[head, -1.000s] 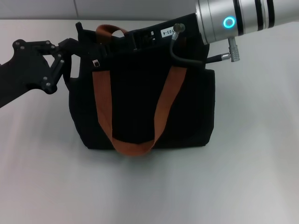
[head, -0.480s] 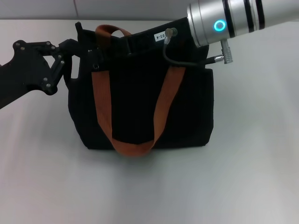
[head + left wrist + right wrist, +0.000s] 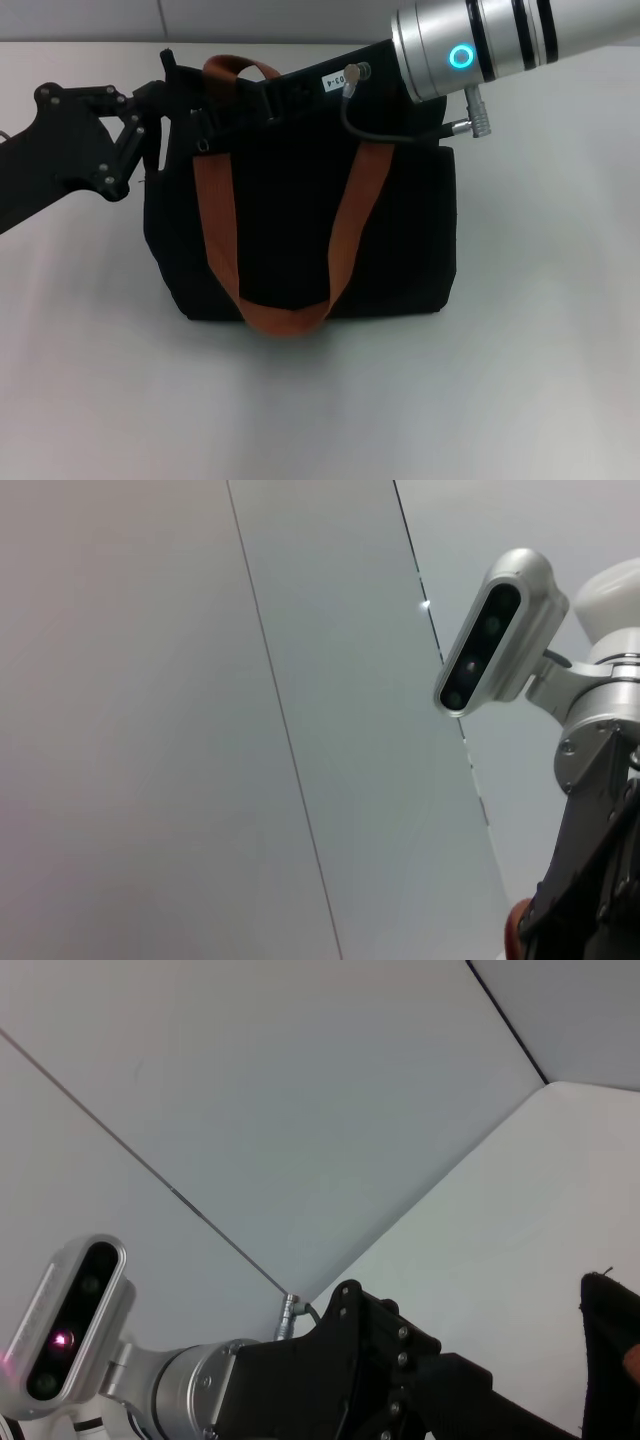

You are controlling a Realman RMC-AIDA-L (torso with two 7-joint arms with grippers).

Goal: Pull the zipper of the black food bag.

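Note:
The black food bag (image 3: 300, 230) stands upright on the white table, with rust-orange strap handles (image 3: 345, 225) hanging down its front. My left gripper (image 3: 175, 100) is at the bag's top left corner and looks shut on the fabric there. My right gripper (image 3: 285, 92) reaches in from the upper right and lies along the bag's top edge, black against black. A small metal piece (image 3: 203, 146) at the left strap's top may be the zipper pull; the zip line itself is hidden. The right wrist view shows the left gripper (image 3: 400, 1370) and the bag's corner (image 3: 612, 1355).
The white table (image 3: 540, 350) spreads in front of the bag and to both sides, with a pale wall behind. A grey cable (image 3: 380, 130) loops from the right wrist over the bag's top. The left wrist view shows only wall and my right arm with its camera (image 3: 495, 645).
My right arm has slid left along the bag's top edge. The bag's top left corner and the small metal piece have shifted slightly left and down. The left gripper has barely moved.

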